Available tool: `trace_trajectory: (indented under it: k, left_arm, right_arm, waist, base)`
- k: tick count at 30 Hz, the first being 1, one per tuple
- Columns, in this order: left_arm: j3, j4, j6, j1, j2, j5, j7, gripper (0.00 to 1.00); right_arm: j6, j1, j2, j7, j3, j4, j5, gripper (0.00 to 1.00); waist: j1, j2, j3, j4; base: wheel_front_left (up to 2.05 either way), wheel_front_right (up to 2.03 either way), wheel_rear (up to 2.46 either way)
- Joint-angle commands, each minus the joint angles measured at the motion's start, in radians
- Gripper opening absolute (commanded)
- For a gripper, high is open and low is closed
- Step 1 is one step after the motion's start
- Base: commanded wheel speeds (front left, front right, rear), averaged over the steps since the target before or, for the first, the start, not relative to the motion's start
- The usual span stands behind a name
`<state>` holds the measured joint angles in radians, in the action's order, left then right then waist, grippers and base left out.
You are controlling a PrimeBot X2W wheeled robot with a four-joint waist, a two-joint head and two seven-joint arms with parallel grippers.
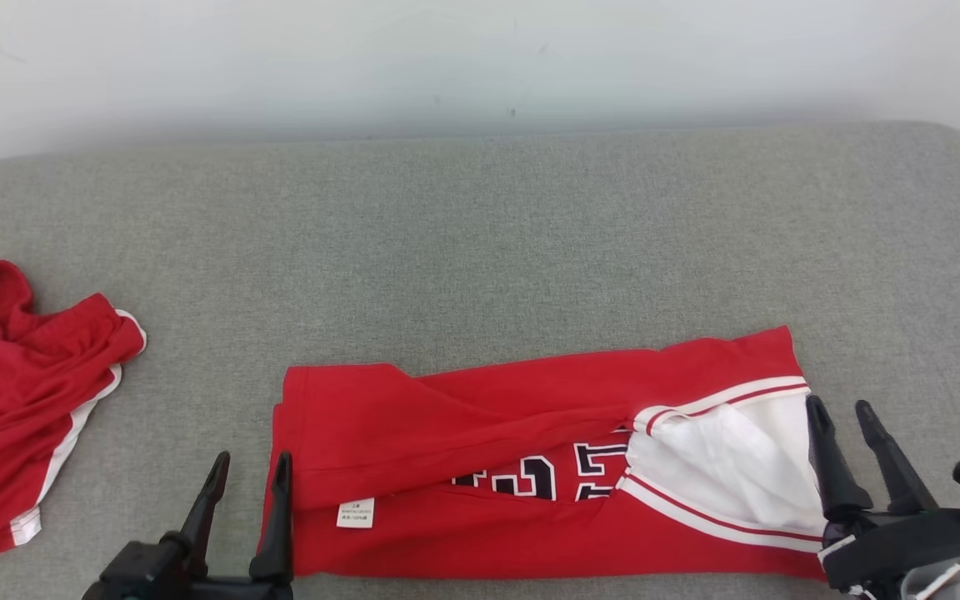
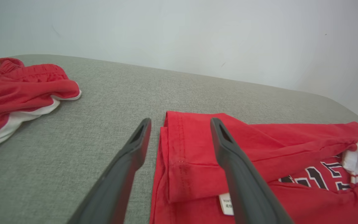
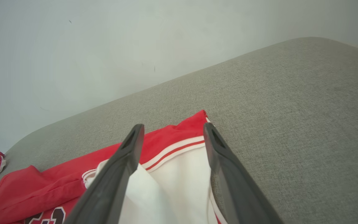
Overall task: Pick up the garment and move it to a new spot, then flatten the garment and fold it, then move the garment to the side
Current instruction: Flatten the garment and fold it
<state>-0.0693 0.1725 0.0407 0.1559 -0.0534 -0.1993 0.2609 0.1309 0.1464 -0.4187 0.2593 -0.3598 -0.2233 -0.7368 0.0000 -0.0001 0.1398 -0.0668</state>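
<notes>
We see the folded red garment [image 1: 480, 500] lying near the front of the bench [image 1: 480, 233]. The left claw [image 1: 251, 458] is spread empty at its left end, and the right claw [image 1: 840, 404] is spread empty at its white end.

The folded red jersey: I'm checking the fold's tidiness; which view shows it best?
Head view: nearly the whole jersey lies in frame, end to end. Left wrist view shows its hemmed end and label; right wrist view, its white end.

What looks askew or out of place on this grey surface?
The folded red garment is uneven: its top flap lies slanted, half covering the black numerals, and the white panel is rumpled. A second red garment lies crumpled at left.
</notes>
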Motion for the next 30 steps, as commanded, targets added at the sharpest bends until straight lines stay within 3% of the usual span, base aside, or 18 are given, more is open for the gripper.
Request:
trace_trajectory:
  k: [1, 11, 22, 30]
  left_arm:
    - [0.01, -0.018, -0.008, -0.036, 0.0, 0.005, 0.005, 1.0]
    - [0.026, -0.096, -0.041, -0.089, 0.002, 0.018, 0.005, 1.0]
    - [0.026, -0.148, -0.072, -0.121, 0.002, 0.016, 0.005, 1.0]
    - [0.017, -0.147, -0.078, -0.115, 0.002, 0.009, 0.005, 1.0]
  right_arm:
    - [0.0, -0.028, 0.003, 0.006, 0.023, 0.023, 0.008, 1.0]
    - [0.0, -0.01, 0.014, -0.059, 0.082, -0.054, 0.083, 1.0]
    - [0.0, 0.088, 0.058, -0.178, 0.107, -0.272, 0.181, 1.0]
    - [0.0, 0.154, 0.087, -0.22, 0.068, -0.431, 0.163, 1.0]
  waist:
    - [0.0, 0.0001, -0.013, 0.008]
    - [0.0, 0.0001, -0.043, 0.038]
    - [0.0, 0.0001, -0.046, 0.083]
    - [0.0, 0.0001, -0.04, 0.106]
  base:
    - [0.0, 0.0, 0.0]
    - [0.0, 0.0, 0.0]
    - [0.0, 0.0, 0.0]
    - [0.0, 0.0, 0.0]
